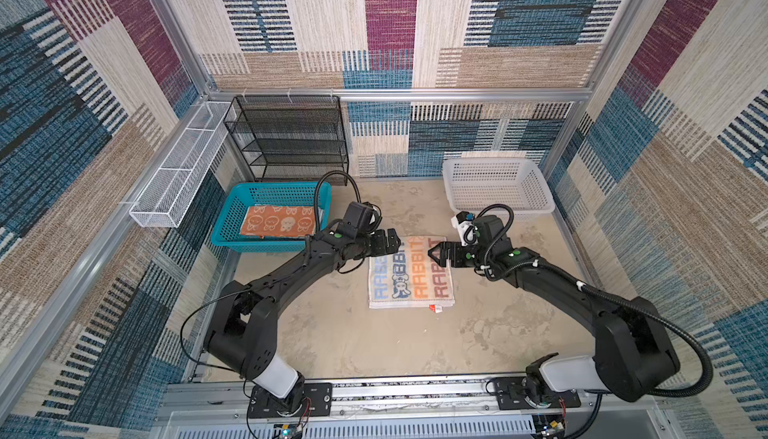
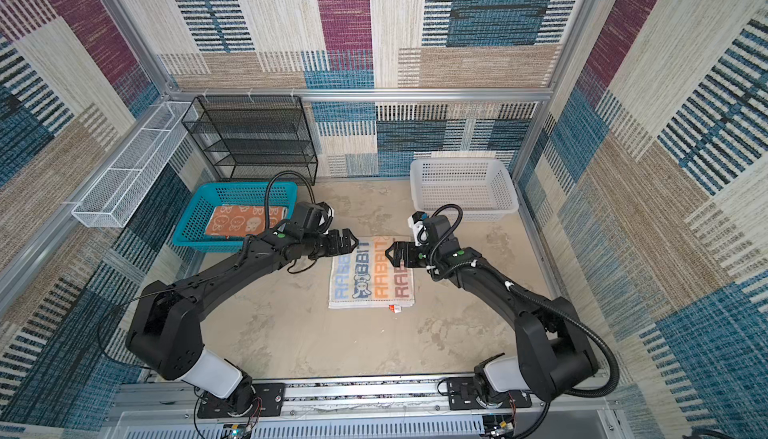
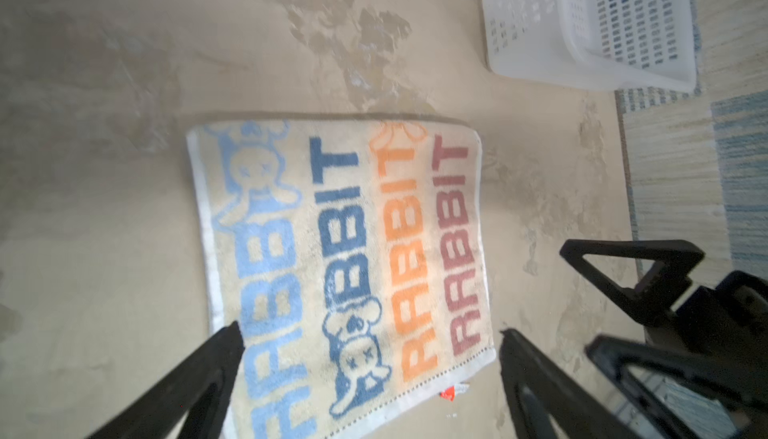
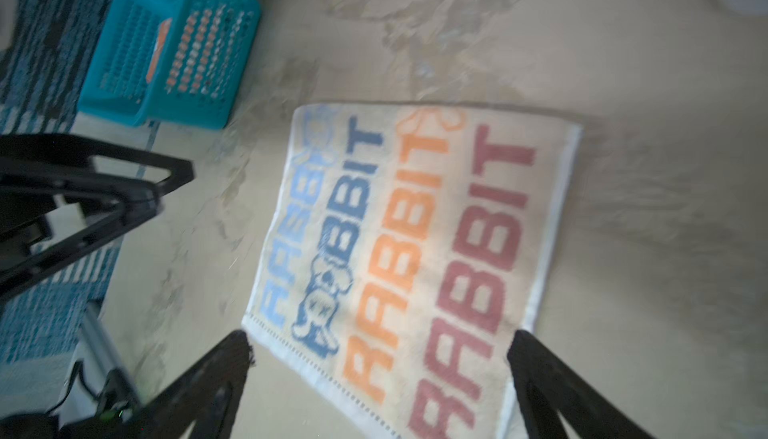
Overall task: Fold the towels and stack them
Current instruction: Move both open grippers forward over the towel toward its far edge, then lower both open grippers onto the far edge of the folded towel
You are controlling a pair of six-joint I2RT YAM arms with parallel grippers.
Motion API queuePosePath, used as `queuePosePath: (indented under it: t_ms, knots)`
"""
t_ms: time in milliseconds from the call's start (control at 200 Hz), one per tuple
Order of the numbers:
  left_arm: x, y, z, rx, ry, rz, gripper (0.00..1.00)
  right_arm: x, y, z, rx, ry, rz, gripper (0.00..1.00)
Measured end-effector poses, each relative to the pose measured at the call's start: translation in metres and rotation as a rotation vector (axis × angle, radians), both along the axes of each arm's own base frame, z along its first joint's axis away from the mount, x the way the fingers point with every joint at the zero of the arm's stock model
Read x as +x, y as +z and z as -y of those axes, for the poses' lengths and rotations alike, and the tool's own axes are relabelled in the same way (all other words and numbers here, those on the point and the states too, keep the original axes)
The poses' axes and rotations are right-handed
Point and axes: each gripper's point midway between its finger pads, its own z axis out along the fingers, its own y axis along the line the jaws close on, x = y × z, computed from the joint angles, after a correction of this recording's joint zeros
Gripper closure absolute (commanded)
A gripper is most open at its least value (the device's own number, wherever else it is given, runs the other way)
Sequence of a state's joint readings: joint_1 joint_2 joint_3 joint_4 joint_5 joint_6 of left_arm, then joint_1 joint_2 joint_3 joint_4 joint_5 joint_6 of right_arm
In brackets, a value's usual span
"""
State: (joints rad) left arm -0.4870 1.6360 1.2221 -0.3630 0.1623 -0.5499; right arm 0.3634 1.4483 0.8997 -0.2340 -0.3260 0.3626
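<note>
Left wrist view shows the RABBIT towel (image 3: 345,258) lying flat on the tabletop (image 3: 104,208), midway between the two arms. We judge its next fold is in hand: the left jaws and right jaws both stand wide open and empty over its far edge, near the corners. We should pinch both corners together, lift level, and lay edge on edge. The orange towel (image 1: 277,221) lies in the teal basket (image 1: 228,216)
</note>
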Motion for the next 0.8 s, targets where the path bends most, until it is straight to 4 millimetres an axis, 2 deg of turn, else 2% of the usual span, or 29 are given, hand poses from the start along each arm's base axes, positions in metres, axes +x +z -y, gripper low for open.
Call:
queuePosePath:
  t_ms: [95, 260, 446, 531, 616, 801]
  knots:
    - [0.023, -0.014, -0.006, 0.036, 0.019, -0.031, 0.01, 0.027, -0.012, 0.01, -0.044, -0.043, -0.021, 0.0]
    - [0.042, -0.041, -0.005, 0.07, 0.004, -0.087, 0.01, 0.062, -0.039, 0.017, -0.11, -0.071, -0.045, 0.08]
    - [0.056, -0.062, -0.009, 0.088, -0.007, -0.126, 0.01, 0.081, -0.071, 0.023, -0.171, -0.068, -0.08, 0.21]
    - [0.06, -0.071, -0.014, 0.102, -0.006, -0.143, 0.01, 0.09, -0.076, 0.026, -0.202, -0.072, -0.075, 0.29]
    - [0.06, -0.075, -0.018, 0.107, -0.009, -0.152, 0.01, 0.097, -0.08, 0.025, -0.218, -0.063, -0.069, 0.31]
    - [0.059, -0.075, -0.015, 0.097, -0.023, -0.157, 0.01, 0.111, -0.088, 0.025, -0.244, -0.057, -0.038, 0.46]
